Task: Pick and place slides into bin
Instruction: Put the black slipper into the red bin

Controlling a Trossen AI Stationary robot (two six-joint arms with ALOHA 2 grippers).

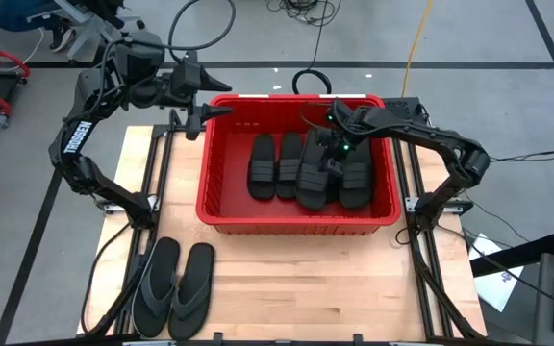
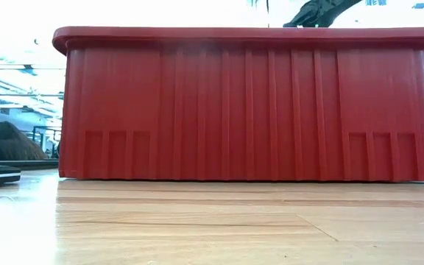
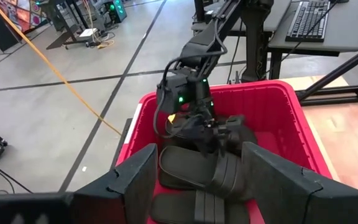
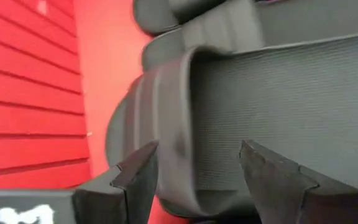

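The red bin (image 1: 296,223) stands on the far half of the table and fills the low view (image 2: 249,103). Several black band slides (image 1: 277,165) lie inside it. Two thong slides (image 1: 173,288) lie flat side by side on the table at the near left. My right gripper (image 1: 331,160) is down inside the bin, open, with a band slide (image 4: 253,93) right in front of its fingers. My left gripper (image 1: 217,112) is open and empty, held above the bin's far left corner, and looks into the bin (image 3: 303,118). My right gripper (image 4: 194,165) comes from above with its open fingers standing just over the ribbed band (image 4: 166,118) of a slide that lies on the others in the bin. I cannot tell whether the fingers touch it.
Bare wooden tabletop (image 1: 315,288) lies between the bin and the near edge, right of the thong slides. Black rails (image 1: 429,259) run along both sides of the table. Cables and a yellow cord (image 1: 414,48) lie on the floor beyond.
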